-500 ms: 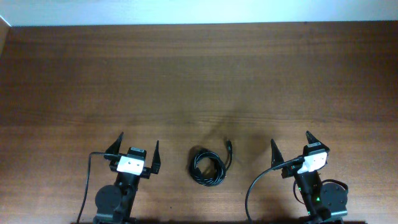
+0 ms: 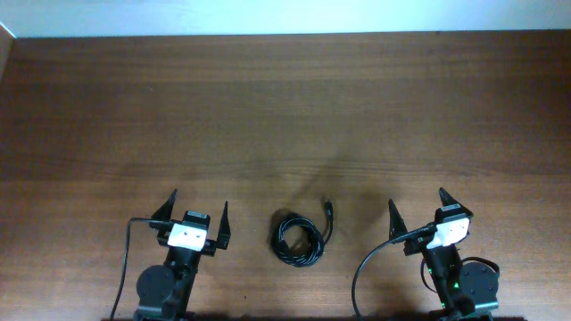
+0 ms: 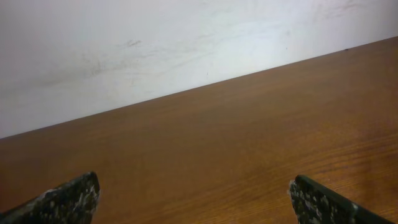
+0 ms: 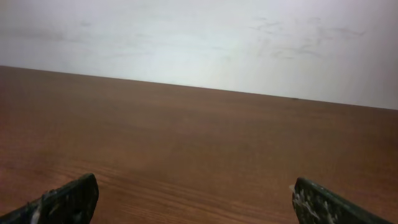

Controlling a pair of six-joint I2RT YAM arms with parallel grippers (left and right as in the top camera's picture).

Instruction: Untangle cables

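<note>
Nothing has moved since the earlier frame; your left gripper [image 2: 200,200] and right gripper [image 2: 416,197] sit low in frame, jaws wide apart, holding nothing; cables [image 2: 298,239] lie coiled between them at lower centre, one plug end trailing upward, probably set within both reaches; brown wood-grain table [image 2: 285,107]; white wall [image 3: 186,37] beyond.

— Any writing you can read here?
— None. You'll find no word, number, brand or sign on the table [image 2: 285,107] or the wall [image 3: 186,43], in any of your three views.
</note>
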